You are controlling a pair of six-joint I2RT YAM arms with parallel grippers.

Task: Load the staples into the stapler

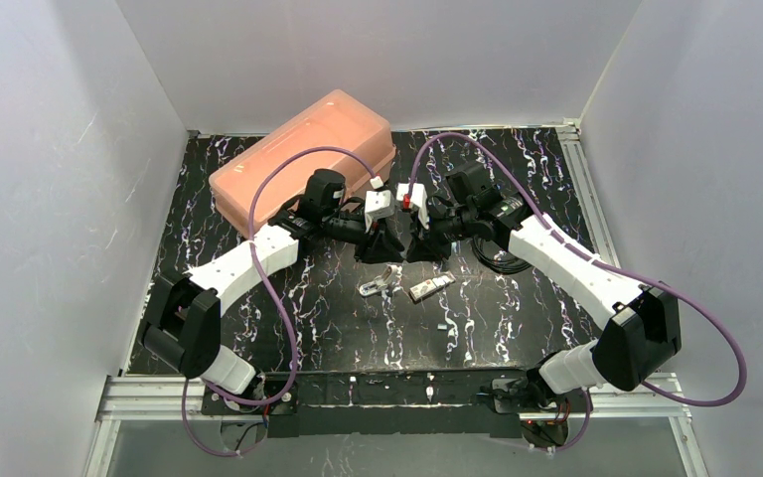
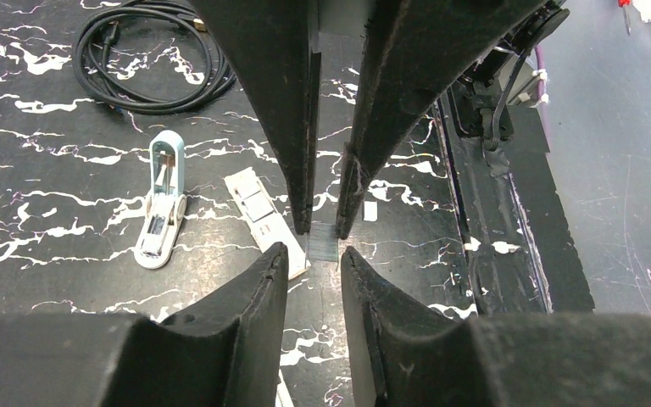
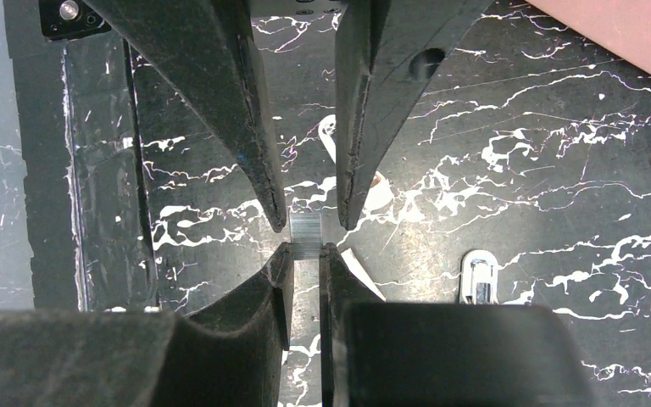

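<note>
Handover of the staple strip (image 3: 305,233) above the table (image 2: 68,182). We judged the chief hazard to be loss of the strip. It was short and thin, and if the right gripper (image 3: 306,249) let go before the left gripper (image 2: 315,253) had a firm pinch, it would fall onto the white-veined surface beneath the jaws and be hard to find. A skewed or heavy squeeze from both ends could also bend it or break it into loose staples. We saw the right jaws drawn together and clamped on one end of the strip. The left jaws, tip to tip with them, stood a little apart around the other end; we could not tell whether either pad touched it. The stapler (image 2: 159,225) lay below the jaws and off to their far side, cover raised, apart from both grippers, near a flat white piece (image 2: 258,212) directly under the jaws
</note>
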